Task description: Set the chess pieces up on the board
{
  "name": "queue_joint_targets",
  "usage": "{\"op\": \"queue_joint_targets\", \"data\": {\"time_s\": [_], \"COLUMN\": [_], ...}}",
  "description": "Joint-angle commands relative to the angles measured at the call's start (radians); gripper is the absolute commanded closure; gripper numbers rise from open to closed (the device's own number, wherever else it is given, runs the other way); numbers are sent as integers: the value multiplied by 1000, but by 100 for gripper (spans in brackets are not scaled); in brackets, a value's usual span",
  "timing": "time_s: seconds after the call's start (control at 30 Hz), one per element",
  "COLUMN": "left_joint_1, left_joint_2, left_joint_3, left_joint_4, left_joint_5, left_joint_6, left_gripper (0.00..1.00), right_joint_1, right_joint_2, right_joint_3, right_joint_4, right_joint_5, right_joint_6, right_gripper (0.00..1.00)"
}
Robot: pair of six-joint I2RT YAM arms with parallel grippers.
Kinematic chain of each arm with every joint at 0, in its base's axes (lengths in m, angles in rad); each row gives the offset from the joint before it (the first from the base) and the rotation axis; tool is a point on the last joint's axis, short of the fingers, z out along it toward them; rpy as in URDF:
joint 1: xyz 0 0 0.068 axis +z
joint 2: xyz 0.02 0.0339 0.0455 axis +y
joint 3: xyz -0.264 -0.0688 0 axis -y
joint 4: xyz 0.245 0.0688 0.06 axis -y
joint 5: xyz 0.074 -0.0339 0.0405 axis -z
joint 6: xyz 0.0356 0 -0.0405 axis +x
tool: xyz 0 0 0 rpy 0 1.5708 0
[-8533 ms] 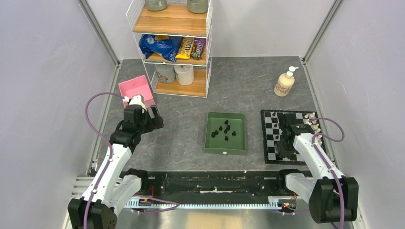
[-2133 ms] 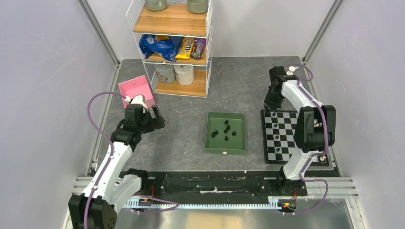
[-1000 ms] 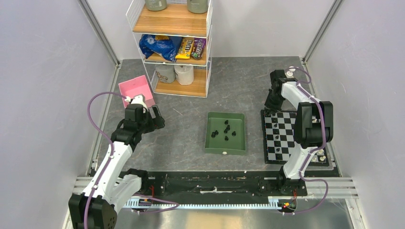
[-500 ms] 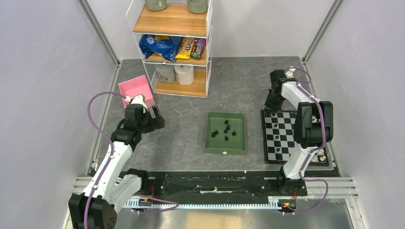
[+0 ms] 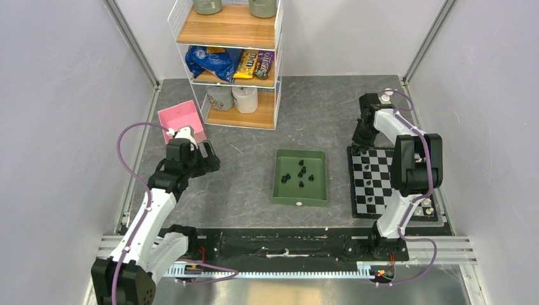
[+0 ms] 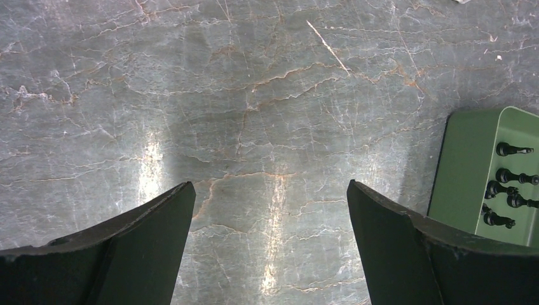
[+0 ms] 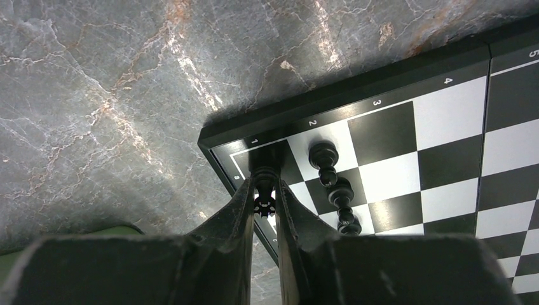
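Observation:
The checkered board [image 5: 376, 190] lies at the right. My right gripper [image 5: 360, 141] reaches down to its far left corner. In the right wrist view this gripper [image 7: 264, 190] is shut on a black chess piece [image 7: 264, 204], which stands upright on the corner square of the board [image 7: 445, 114]. Beside it a row of black pieces [image 7: 342, 189] stands on neighbouring squares. Several black pieces [image 5: 300, 173] lie in the green tray [image 5: 279, 190]. White pieces [image 5: 429, 206] sit at the board's near right edge. My left gripper [image 5: 204, 159] hovers open over bare table; the left wrist view shows nothing in the left gripper [image 6: 267, 216].
A wire shelf [image 5: 235, 57] with snacks and rolls stands at the back. A pink box [image 5: 181, 117] sits behind the left arm. The pump bottle's top [image 5: 386, 95] peeks out behind the right arm. In the left wrist view the tray [image 6: 470, 171] is at the right edge.
The right arm swung from the board's near side to its far left corner, and has stayed almost still there for the last second. The left arm has not moved.

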Motion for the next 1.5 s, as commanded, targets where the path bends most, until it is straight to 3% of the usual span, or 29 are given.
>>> {"op": "queue_joint_targets", "data": {"time_s": [0.0, 0.23, 0.47, 0.73, 0.93, 1.23, 1.47], "left_joint_1": [-1, -1, -1, -1, -1, -1, -1], "left_joint_2": [3, 4, 6, 6, 4, -1, -1], "left_joint_3": [40, 40, 41, 42, 41, 40, 39], "left_joint_4": [33, 33, 33, 33, 33, 33, 33], "left_joint_5": [17, 17, 20, 20, 20, 20, 20], "left_joint_6": [-26, -27, -26, -26, -26, -26, -27], "left_gripper": [3, 3, 3, 3, 3, 4, 3], "right_joint_1": [-5, -5, -5, -1, 40, 316, 502], "right_joint_2": [12, 5, -32, -110, -193, -265, -223], "right_joint_3": [18, 17, 32, 114, 117, 26, -15], "right_joint_4": [30, 29, 17, -35, -53, -38, -13], "right_joint_5": [5, 11, -11, -54, -92, -107, -64], "right_joint_6": [-5, -6, -33, -69, -79, 18, 89], "right_gripper": [80, 80, 66, 43, 36, 36, 44]}}
